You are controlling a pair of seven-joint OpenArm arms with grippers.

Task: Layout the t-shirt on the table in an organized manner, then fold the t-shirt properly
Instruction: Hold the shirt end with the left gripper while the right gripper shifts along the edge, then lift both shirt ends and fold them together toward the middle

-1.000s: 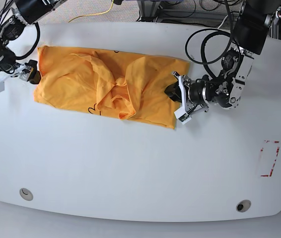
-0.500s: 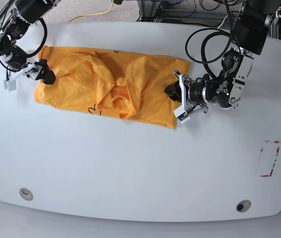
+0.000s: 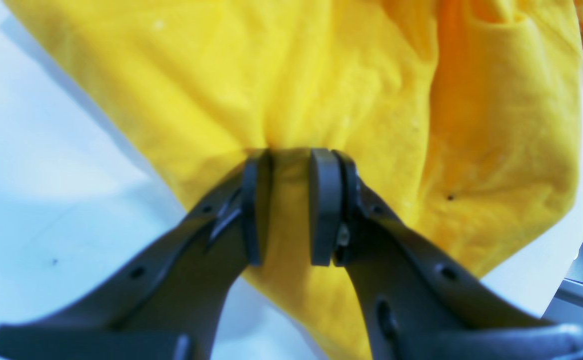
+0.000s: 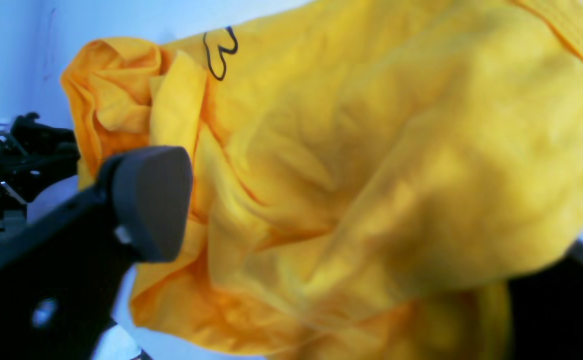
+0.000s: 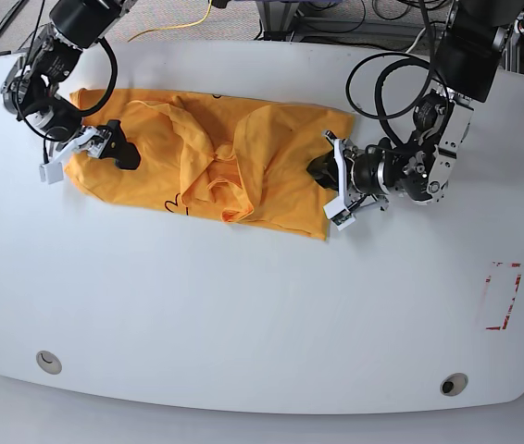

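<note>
Left tool (image 5: 329, 180) is clamped on a pinch of the t-shirt's (image 5: 206, 157) edge; the left wrist view shows yellow cloth bunched between its two dark pads (image 3: 324, 205), which stand a little apart with fabric filling the gap. Right tool (image 5: 91, 148) has its jaws wide apart over the opposite end of the garment, one pad (image 4: 151, 200) hanging above the cloth and the other hidden beneath a fold, so it holds nothing as far as can be seen.

The t-shirt lies on the far half of the white worktop (image 5: 243, 314), stretched into a rough rectangle between the two arms. Its middle is a heap of twisted folds and a doubled-over flap, with part of the black line print (image 4: 220, 50) showing near one rumpled edge.

By my judgement the layout stage is only partly done: the garment is roughly lengthwise but not flat, sleeves and hem are not sorted out, and no fold has begun. Smoothing and all folding remain.

Red tape outline (image 5: 501, 296) and two grommets (image 5: 49, 362) sit well apart from the cloth.
</note>
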